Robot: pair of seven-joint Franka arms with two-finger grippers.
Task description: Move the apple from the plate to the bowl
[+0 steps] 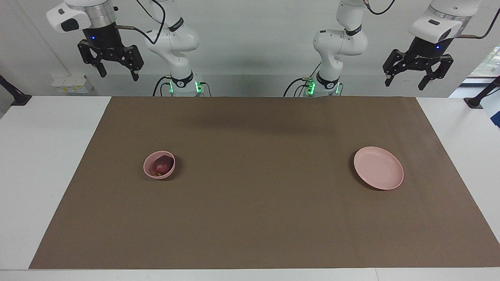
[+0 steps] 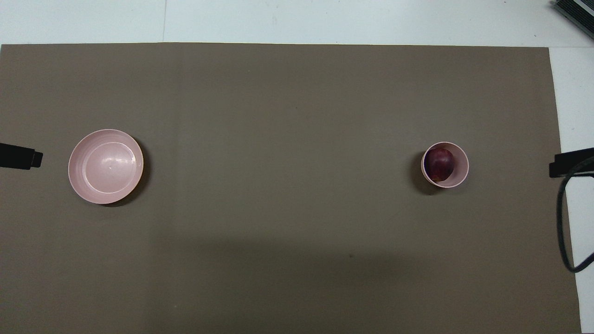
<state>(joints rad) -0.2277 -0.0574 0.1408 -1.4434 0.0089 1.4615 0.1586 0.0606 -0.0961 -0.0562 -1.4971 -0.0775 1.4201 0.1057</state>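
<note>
In deep matte bowl [image 1: 159, 165]: round maroon apple [image 1: 163, 166]; flat plate [image 1: 378, 168] bare; both arms' jaws wide.

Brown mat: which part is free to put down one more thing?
The brown mat is bare between the bowl, which holds the apple, and the empty plate. No spot is crowded. The left gripper and right gripper hang open, high by the bases.
</note>
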